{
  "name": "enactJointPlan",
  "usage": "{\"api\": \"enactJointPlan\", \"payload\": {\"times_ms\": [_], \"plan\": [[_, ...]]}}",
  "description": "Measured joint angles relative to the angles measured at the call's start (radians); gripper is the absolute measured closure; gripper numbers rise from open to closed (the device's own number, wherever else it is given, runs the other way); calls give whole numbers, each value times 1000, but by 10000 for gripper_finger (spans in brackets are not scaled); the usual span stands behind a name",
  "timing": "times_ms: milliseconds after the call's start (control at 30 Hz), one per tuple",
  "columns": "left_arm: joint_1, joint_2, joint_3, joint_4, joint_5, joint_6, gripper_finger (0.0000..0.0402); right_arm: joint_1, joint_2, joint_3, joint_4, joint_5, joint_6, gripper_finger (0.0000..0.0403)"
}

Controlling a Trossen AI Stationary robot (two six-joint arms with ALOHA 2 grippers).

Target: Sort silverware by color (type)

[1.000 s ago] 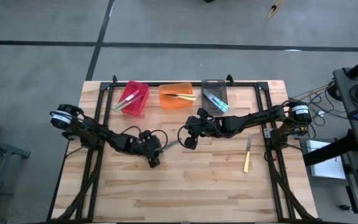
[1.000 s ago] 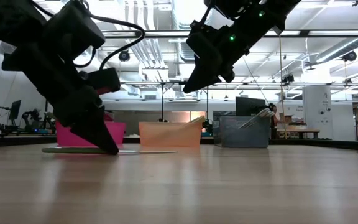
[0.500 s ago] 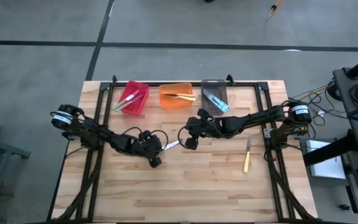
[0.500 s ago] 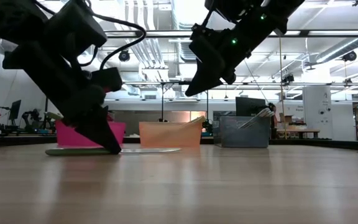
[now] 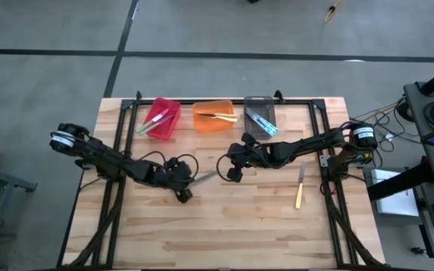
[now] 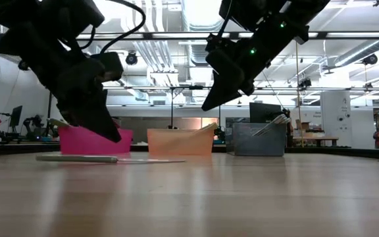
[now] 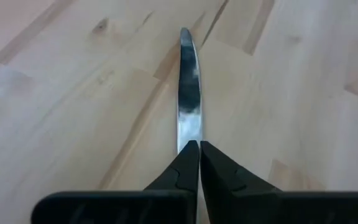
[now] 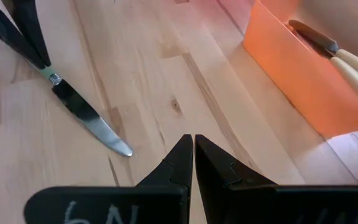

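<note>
A green-handled knife (image 5: 204, 178) lies flat on the wood table near its middle; in the low view the knife (image 6: 77, 158) rests along its whole length. My left gripper (image 6: 116, 138) is shut and hangs a little above the knife's handle, its fingers in line with the blade (image 7: 189, 93). In the right wrist view its fingertips (image 8: 42, 62) stand over the handle's blade end (image 8: 50, 74). My right gripper (image 5: 229, 174) is shut on nothing and hovers above the table right of the knife, in front of the orange bin (image 8: 303, 81).
At the far edge stand a red bin (image 5: 160, 118) with green-handled pieces, the orange bin (image 5: 215, 117) with pale yellow ones and a grey bin (image 5: 260, 119) with blue ones. A yellow-handled knife (image 5: 300, 187) lies by the right edge. Bare wood fills the near half.
My left gripper has risen off the table, from tips down at the knife's handle to a little above it. The knife has stayed flat on the table, shifted slightly toward the left.
</note>
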Motion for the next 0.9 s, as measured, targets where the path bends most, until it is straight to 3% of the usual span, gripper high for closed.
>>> {"api": "enactJointPlan", "payload": {"times_ms": [267,533,700,900], "plan": [[-40,6,-5,0,42,39,400,0,0,0,6,-32,-2,394],[-49,8,-9,2,15,59,395,6,0,-1,93,-78,-26,394],[-51,18,-9,3,10,88,352,25,0,-1,123,-102,-30,394],[-50,64,-9,9,-83,124,283,44,0,-1,135,-102,-48,394]]}}
